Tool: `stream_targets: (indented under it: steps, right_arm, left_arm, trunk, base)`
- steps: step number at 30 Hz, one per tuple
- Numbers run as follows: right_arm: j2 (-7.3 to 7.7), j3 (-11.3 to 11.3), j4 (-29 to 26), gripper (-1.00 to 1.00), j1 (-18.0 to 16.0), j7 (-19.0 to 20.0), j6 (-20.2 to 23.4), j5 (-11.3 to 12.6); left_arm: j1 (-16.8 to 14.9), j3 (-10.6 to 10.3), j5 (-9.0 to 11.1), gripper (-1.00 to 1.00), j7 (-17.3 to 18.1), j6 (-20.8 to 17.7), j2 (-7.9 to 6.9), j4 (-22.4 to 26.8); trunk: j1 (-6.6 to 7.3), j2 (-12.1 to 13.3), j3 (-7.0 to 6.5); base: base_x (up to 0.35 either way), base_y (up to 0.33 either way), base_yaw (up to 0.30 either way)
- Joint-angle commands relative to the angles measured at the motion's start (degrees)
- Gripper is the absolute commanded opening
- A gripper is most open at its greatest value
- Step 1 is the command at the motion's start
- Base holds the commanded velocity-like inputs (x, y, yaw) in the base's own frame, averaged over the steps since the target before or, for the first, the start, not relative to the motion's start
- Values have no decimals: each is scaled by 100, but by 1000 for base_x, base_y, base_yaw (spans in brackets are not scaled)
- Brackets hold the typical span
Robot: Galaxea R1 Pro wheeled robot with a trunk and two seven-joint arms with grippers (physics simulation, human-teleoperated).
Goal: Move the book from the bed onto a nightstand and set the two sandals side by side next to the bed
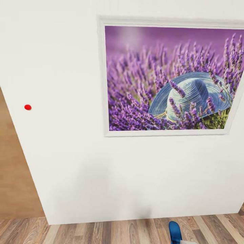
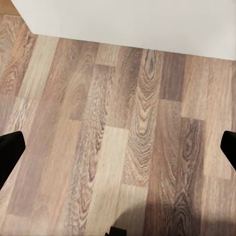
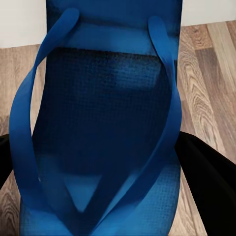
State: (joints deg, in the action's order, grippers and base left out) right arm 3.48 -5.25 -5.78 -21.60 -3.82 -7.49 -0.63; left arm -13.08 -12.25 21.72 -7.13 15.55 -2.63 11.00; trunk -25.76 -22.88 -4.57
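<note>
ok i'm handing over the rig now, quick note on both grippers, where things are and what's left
Right gripper: shut on a blue sandal, dark fingers on both sides; its tip shows in the head view.
Left gripper: open, empty, over the wood floor.
Head faces a white wall with a lavender picture.
Done: one sandal picked up.
Left: place it beside the bed, second sandal, book.

Wood-plank floor (image 2: 118, 147) below a white wall (image 2: 137, 22), black fingers (image 2: 10, 152) wide apart.
</note>
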Motion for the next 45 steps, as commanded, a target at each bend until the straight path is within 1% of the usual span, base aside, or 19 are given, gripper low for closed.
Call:
stream_targets:
  steps: [1,11,17,23,24,27,29,30,31,36,45]
  right_arm:
    - [0,-46,6,-100,-2,6,-25,2]
    - [10,-58,27,-100,-2,8,-25,6]
    - [63,-70,497,-100,4,7,-25,7]
    - [68,-72,629,-100,177,5,-25,12]
    - [65,-72,639,-100,204,5,-25,14]
    - [61,-70,652,-100,228,5,-25,18]
    - [59,-68,660,-100,237,5,-25,25]
    - [58,-66,665,-100,244,5,-25,34]
    - [59,-69,670,-100,250,5,-25,41]
    - [60,-67,680,-100,307,5,-25,62]
    - [65,-72,726,-100,361,9,-21,71]
  left_arm:
    - [-2,-49,37,100,-28,14,-4,-1]
    - [32,-43,56,100,-14,23,7,-7]
    - [87,-41,68,100,-8,44,38,-26]
    - [100,-41,73,100,-8,39,42,-342]
    - [102,-37,77,100,-9,32,43,-461]
    - [104,-35,78,100,-8,25,48,-610]
    - [109,-34,78,100,-8,23,61,-672]
    - [126,-33,78,100,-8,21,93,-712]
    - [144,-32,76,100,-6,20,131,-738]
    - [214,-32,71,100,-1,24,183,-772]
    - [332,-32,70,100,8,30,198,-779]
  trunk:
    - [-2,-4,1]
    - [-2,-4,-2]
    - [-2,-4,-2]
    - [-2,-4,-2]
    - [-2,-4,-2]
    - [-2,-4,-2]
    - [-2,-4,-2]
    - [-2,-4,-2]
    - [-2,-4,-2]
    - [-2,-4,8]
    - [-2,-4,76]
  base:
    - [0,0,51]
    - [0,0,17]
    - [0,0,2]
    - [0,0,0]
    - [0,0,0]
    - [0,0,0]
    - [0,0,0]
    - [0,0,0]
    - [0,0,0]
    - [0,0,9]
    - [0,0,57]
